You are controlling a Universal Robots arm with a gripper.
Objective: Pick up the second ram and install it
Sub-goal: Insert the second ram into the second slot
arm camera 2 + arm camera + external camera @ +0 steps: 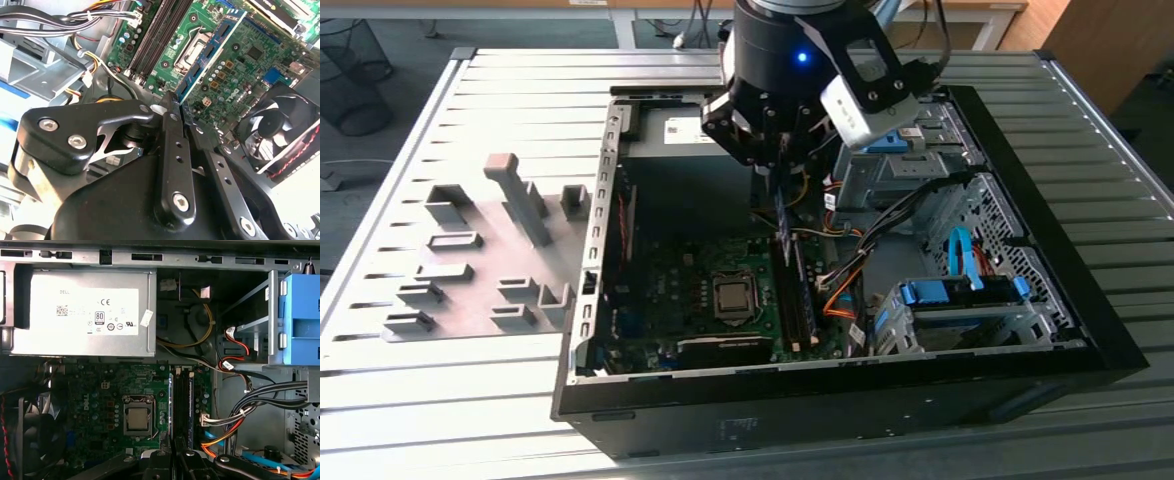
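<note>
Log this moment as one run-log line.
gripper: shut on ram | place: over motherboard in open case | ram: upright above slots, not yet seated | fixture: on table

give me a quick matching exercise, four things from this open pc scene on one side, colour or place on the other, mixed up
Things:
1. ram stick
2. power supply
3. case fan
4. fixture blocks

Descriptions:
A. grey, on the table outside the case
B. silver box with a white label
C. blue, held in the gripper
D. black, round blades

Pairs: 1-C, 2-B, 3-D, 4-A
</note>
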